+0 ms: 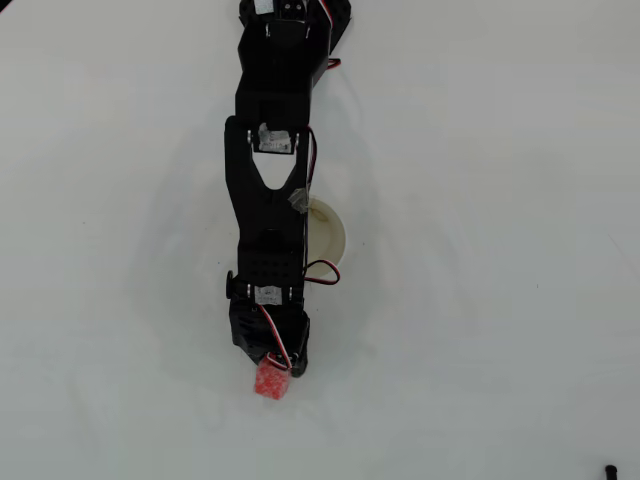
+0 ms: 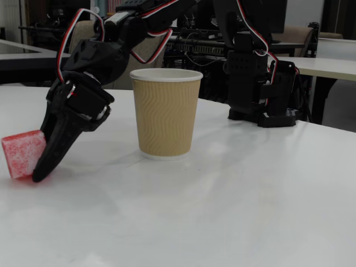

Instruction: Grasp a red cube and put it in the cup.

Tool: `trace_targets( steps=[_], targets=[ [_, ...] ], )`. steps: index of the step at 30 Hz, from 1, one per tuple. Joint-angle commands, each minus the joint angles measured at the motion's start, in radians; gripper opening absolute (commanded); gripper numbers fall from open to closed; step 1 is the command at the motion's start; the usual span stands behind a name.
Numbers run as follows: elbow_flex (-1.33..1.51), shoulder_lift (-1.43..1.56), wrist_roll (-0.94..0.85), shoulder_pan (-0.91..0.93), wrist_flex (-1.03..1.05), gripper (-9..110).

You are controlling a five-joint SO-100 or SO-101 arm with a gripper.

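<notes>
Fixed view, red cube (image 2: 22, 154) tilted, touching hand (image 2: 40, 171) tip, grasp unclear, cup (image 2: 166, 113) nearby

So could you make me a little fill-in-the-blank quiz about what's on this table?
1. The small speckled cube is coloured ____.
2. In the fixed view, the ribbed tan paper cup stands ____ on the white table.
3. In the overhead view, the black arm partly covers the cup's ____ edge.
4. The black end effector touches the ____.

Missing: red; upright; left; cube

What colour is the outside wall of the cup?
Tan-brown with a wavy ribbed texture and a white rim, on the cup; it shows best in the fixed view.
</notes>
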Motion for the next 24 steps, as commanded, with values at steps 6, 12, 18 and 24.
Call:
trace_targets(
  steps=[6,12,18,24],
  targets=[
    [-0.052,0.132,0.006,0.021,0.006,11],
    [-0.034,0.199,0.006,0.031,0.006,11],
    [0.031,0.339,0.006,0.038,0.006,11],
    [0.181,0.520,0.006,0.037,0.006,11]
  ],
)
